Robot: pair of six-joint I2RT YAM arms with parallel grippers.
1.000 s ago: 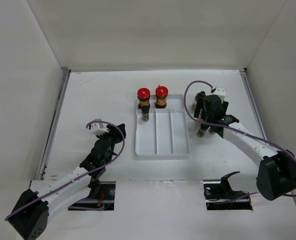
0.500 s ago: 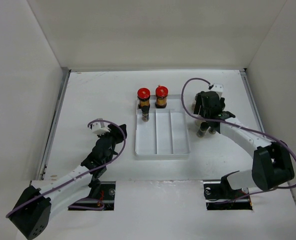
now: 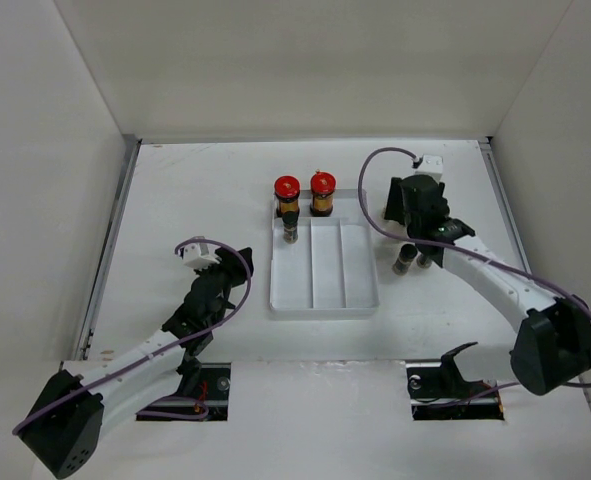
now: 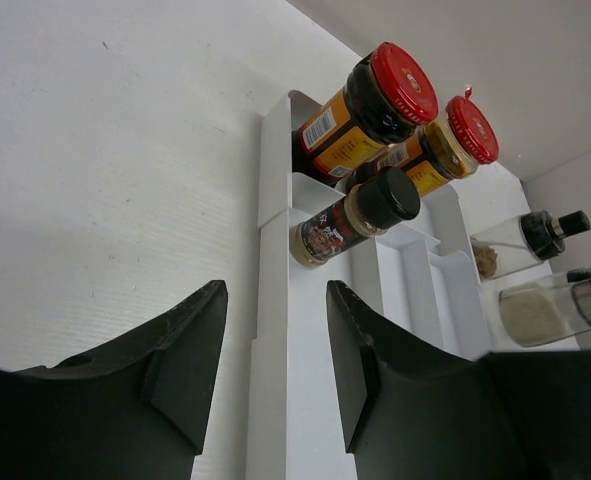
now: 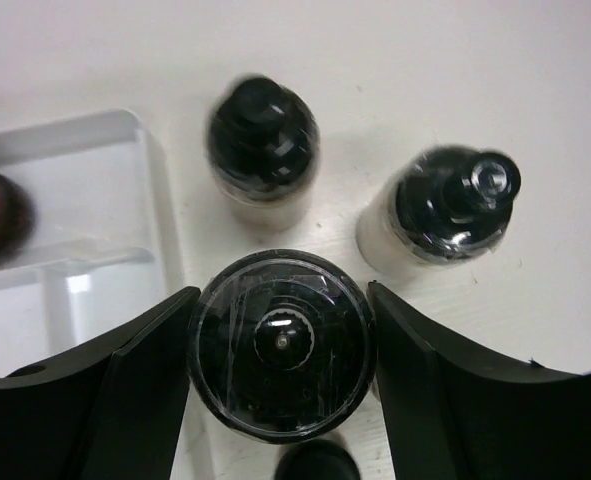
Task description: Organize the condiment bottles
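So my right gripper [image 5: 282,292] is closed on the black cap of one shaker [image 5: 280,345], a finger snug against each side as far as the wrist cam shows. I can't tell whether its base is off the table. It's in the cluster just right of the tray [image 3: 327,270], with two more shakers [image 5: 263,145] [image 5: 445,205] close beyond it and a fourth shaker [image 5: 315,465] peeking in at the bottom edge, right by my fingers.

My left gripper [image 4: 275,290] is part open and holding nothing. It's left of the tray, looking at the two red-caps [image 3: 287,186] [image 3: 322,182] at the far end and the small bottle [image 3: 290,232] in the left channel.

What worries me:

- I'm gripping the cap, not the body. It's round and smooth, so I reckon the shaker could swing or slip if I move fast.
- The neighbours are packed tight. Any sideways drift before I'm clear above them and a finger clips one, and these tall thin things tip easily.
- The fourth shaker is mostly out of frame, so I'd hit that one without seeing it coming.
- Going into the tray, if the base lands on a channel wall it'll sit tilted and fall when I let go, maybe into the red-caps.
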